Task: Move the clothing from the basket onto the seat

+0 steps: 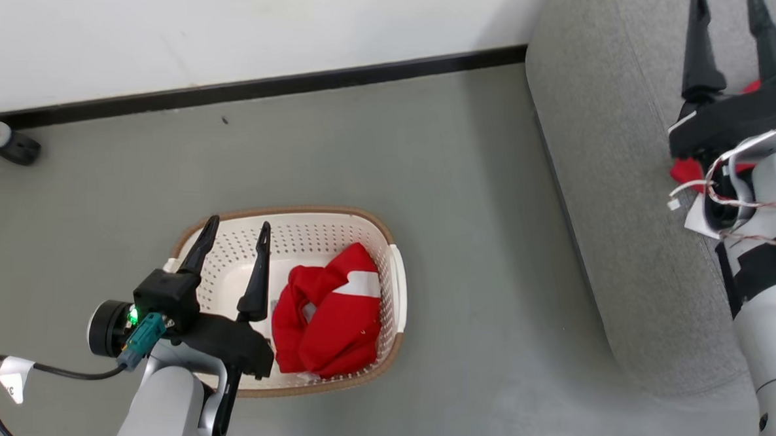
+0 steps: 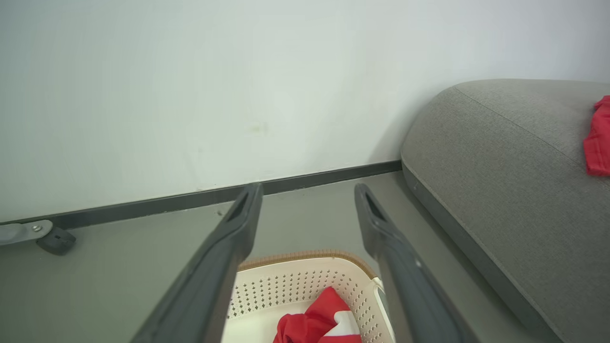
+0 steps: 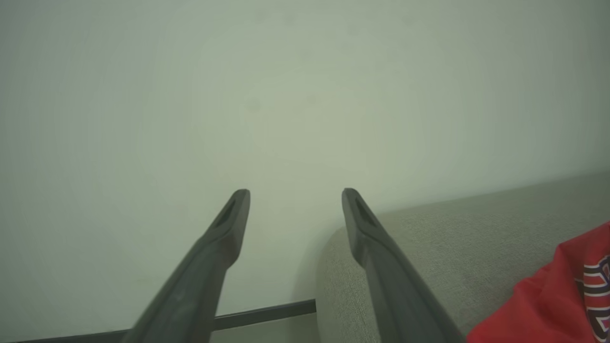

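Head view: the basket (image 1: 283,211) stands on the grey floor (image 1: 467,202), near and left of centre. A crumpled red garment (image 1: 328,314) with a white panel fills its right half; the left half is bare. The left gripper (image 1: 240,223) hangs over that bare half, its two dark fingers spread wide with nothing between them. To the right, the seat (image 1: 612,188) runs from near to far. The right gripper (image 1: 727,16) is above it at the far right, fingers wide apart and empty. Scraps of red show under its wrist, most likely the jersey (image 1: 686,171), though the arm hides most of it. A castor (image 1: 18,148) sits at the far left by the black skirting (image 1: 302,83).

Left wrist view: the left gripper (image 2: 307,190) points over the basket's far rim (image 2: 305,255) towards the wall, fingers well parted. The red garment (image 2: 310,326) lies below, between them and inside the basket. The seat (image 2: 500,166) rises on the right, with an edge of the jersey (image 2: 598,138) lying on its top.

Right wrist view: the right gripper (image 3: 295,193) faces the pale wall, fingers wide and holding nothing. The seat (image 3: 452,228) lies to the right, and the jersey (image 3: 548,300) rests on it at the near right, showing part of its black-and-white lettering.
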